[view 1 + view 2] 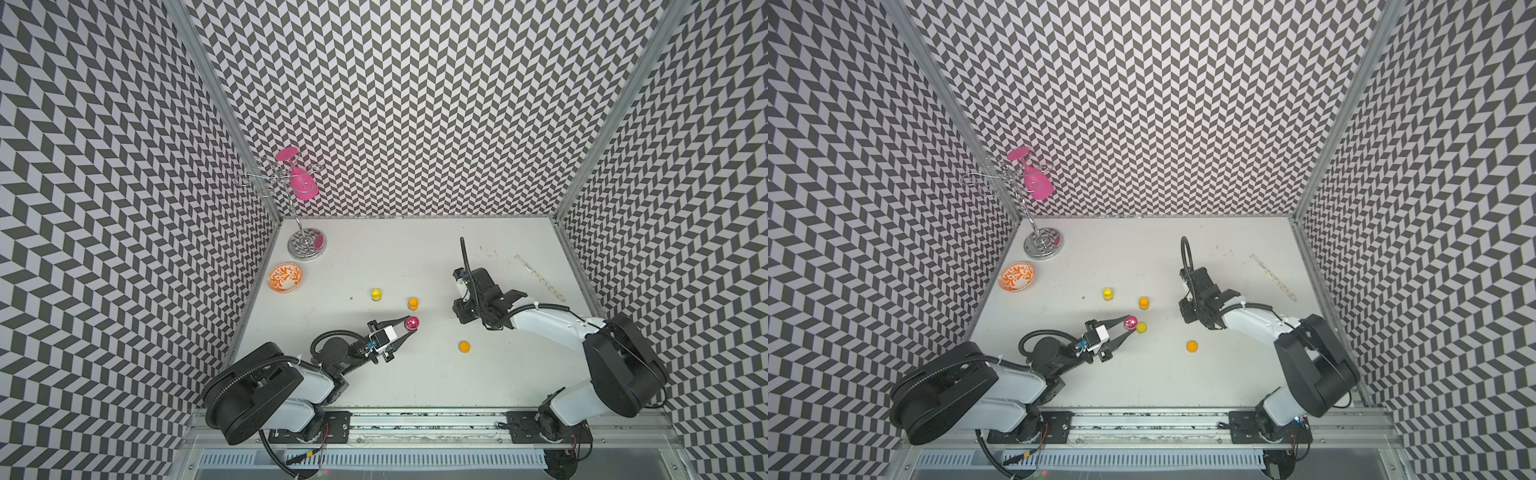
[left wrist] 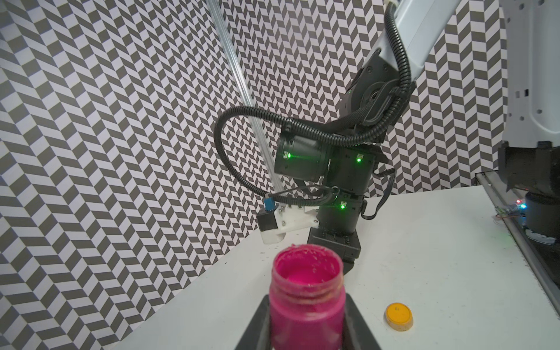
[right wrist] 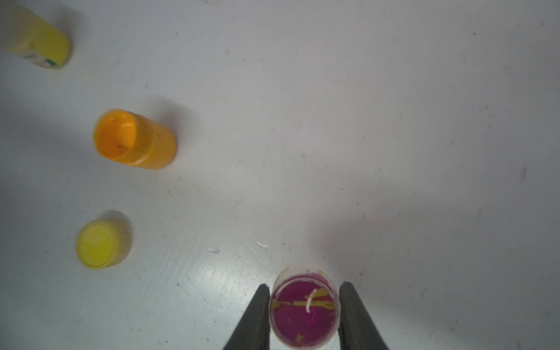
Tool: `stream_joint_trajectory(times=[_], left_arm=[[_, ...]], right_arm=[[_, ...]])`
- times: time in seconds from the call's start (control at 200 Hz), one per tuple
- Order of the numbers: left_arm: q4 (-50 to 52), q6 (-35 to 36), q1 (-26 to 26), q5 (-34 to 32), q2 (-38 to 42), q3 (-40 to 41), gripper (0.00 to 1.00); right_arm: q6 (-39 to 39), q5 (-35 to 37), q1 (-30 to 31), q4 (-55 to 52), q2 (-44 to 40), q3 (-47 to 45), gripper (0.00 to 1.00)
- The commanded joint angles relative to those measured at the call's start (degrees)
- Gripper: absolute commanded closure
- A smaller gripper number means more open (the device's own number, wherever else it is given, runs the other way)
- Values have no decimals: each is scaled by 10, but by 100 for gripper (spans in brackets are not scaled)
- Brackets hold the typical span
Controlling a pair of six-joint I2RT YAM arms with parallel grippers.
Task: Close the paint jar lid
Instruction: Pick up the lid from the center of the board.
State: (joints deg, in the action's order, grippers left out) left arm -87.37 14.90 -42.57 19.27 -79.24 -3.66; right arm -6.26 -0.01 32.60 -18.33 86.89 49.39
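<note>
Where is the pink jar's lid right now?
The pink lid sits top-up between the right gripper's jaws in the right wrist view, over the table's right half; the right arm hides it in both top views.

B/w chevron walls (image 1: 415, 104), pink jar (image 2: 306, 303), orange lid (image 2: 399, 316).

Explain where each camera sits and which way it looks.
Top views: high over the front, looking down on the table; left arm and right arm show.
Left wrist: behind the left hand, facing the right arm; its fingers hold the pink jar.
Right wrist: above the right hand, looking down; fingers hold the pink lid.
Shared: top and left wrist views show that jar.
</note>
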Motion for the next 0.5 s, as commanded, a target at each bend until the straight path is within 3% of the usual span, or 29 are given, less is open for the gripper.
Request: stream_joint_trajectory(times=[0.0,0.185,0.34,0.496], left_arm=[[-98,-55,24,-17,-19,-8,69],[-154,-130,68,-54,-63,-2,69],[-120,-115,70,-103,-45,1,69],[-79,-86,70,-122,-10,6,69]], right_arm=[[15,-27,11,-13,-13,39,70],[30,-33,43,-52,-3,129,71],[43,-60,65,-44,6,173,71],[59,-93,82,34,-15,123,72]])
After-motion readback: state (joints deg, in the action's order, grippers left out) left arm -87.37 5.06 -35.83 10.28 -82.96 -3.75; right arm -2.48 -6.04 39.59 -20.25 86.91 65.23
